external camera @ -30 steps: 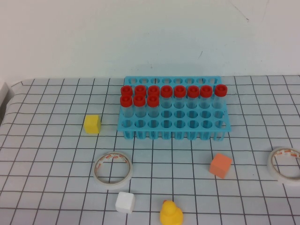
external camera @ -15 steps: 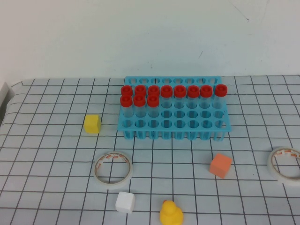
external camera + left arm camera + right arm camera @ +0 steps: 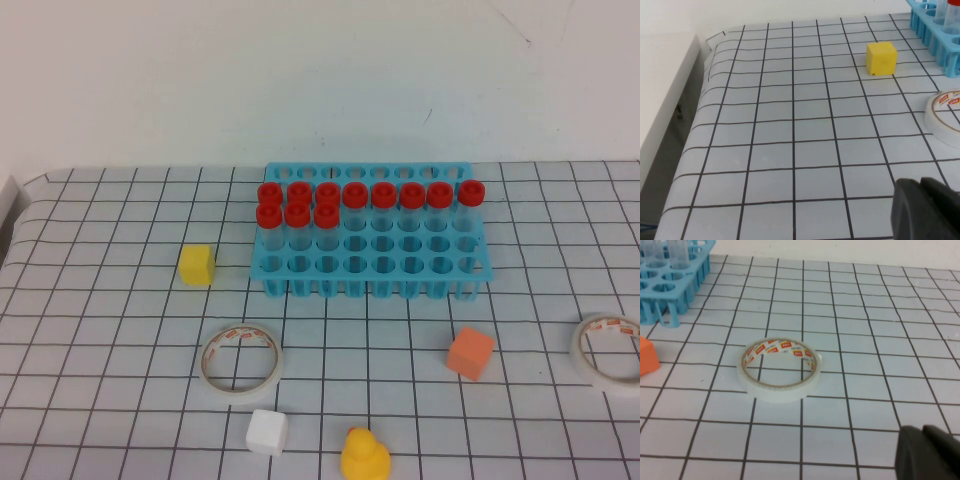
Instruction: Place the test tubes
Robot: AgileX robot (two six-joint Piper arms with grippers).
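Unmoved: left gripper (image 3: 921,202), right gripper (image 3: 923,445) fingers (image 3: 910,455) closed, empty, above table (image 3: 790,125).

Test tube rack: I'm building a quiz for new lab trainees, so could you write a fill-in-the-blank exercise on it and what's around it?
The blue rack holds ___ red-capped test tubes.
Its second row has three tubes, all at the rack's ___ end.
The cube left of the rack is ___.
The left gripper, near one tape roll, and the right gripper, near the other tape roll, are both ___.
Missing words: eleven; left; yellow; shut.
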